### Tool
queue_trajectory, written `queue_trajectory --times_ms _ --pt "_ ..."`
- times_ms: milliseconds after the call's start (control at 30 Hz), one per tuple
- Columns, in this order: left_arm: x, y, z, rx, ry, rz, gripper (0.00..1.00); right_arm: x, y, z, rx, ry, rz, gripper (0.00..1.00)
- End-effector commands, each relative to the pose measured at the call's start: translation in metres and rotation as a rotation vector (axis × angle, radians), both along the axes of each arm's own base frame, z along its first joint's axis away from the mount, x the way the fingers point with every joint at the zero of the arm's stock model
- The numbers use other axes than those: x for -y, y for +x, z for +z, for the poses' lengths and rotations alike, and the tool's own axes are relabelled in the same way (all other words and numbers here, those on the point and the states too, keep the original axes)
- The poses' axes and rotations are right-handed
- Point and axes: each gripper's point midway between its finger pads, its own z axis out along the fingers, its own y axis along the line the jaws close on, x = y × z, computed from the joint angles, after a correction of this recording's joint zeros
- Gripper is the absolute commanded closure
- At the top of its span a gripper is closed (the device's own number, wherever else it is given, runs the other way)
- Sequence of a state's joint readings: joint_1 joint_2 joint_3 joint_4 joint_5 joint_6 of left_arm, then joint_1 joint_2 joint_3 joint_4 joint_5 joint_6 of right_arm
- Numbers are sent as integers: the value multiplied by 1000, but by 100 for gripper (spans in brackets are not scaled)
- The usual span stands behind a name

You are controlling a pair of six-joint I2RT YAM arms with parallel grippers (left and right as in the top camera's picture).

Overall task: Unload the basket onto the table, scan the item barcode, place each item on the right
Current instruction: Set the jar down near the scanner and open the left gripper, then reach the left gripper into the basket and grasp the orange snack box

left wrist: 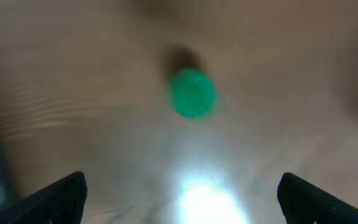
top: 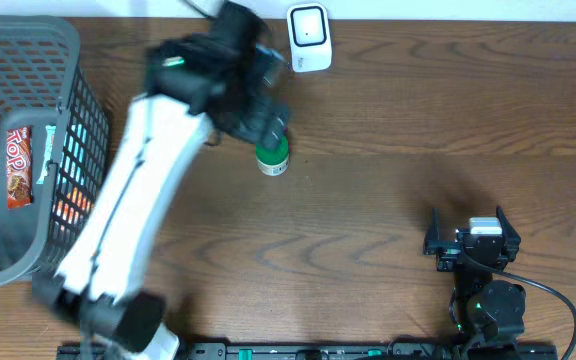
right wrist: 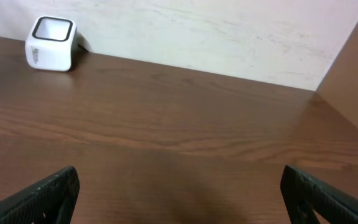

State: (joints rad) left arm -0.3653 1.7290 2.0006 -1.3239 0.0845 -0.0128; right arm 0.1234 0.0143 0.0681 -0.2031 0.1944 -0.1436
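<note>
Left gripper (left wrist: pixel 182 202) (jaws wide) hovers above green-capped bottle (top: pixel 273 156), arm (top: pixel 138 180) outstretched.

The red packet (top: pixel 20 168) inside the basket (top: pixel 68 45) carries big letters that look like "Top". The print on the white scanner (right wrist: pixel 51 43) is too small to read.

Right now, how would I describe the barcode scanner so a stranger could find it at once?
Start at the wooden table and go to its far edge, by the pale wall. The scanner sits there alone, beyond the green-capped bottle. Unlike that small round bottle, it is a white box with a dark-rimmed window on top.
</note>
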Motion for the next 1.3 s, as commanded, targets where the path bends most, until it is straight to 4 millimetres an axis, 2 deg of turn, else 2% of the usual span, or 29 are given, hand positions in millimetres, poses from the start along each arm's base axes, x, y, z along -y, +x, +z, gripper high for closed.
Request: queue_trajectory --times_ms 0,33,100,167,233,333,467,600,700,833,967,1067,1133,1267 --pt "-101 2 81 264 -60 554 2 -2 0 0 4 -10 12 1" --pt "-126 -2 97 318 -96 655 2 -2 0 0 4 -10 12 1" --pt "-171 -16 116 380 -152 847 2 -2 0 0 4 -10 12 1" --pt "-220 -37 123 407 -173 1048 2 -2 0 0 4 -10 12 1" --pt "-259 -58 118 391 -159 1203 2 -3 0 0 4 -10 13 1" --pt "-313 -93 98 312 -92 1403 2 -2 0 0 4 -10 12 1" --pt "-359 -117 65 182 -15 1502 2 -2 0 0 4 -10 12 1" --pt "-380 -114 30 90 1 1510 2 -2 0 0 4 -10 12 1" --pt "-384 -103 -4 10 23 1427 2 -2 0 0 4 -10 12 1" --pt "-372 -88 -56 -107 -41 1277 2 -2 0 0 4 -10 12 1" --pt "-361 -89 -106 -238 -78 1220 2 -2 0 0 4 -10 12 1" --pt "-350 -84 -135 -305 -137 1159 2 -2 0 0 4 -10 12 1" --pt "-343 -80 -147 -337 -179 1113 2 -2 0 0 4 -9 12 1" --pt "-341 -81 -170 -416 -193 1103 2 -2 0 0 4 -10 12 1"
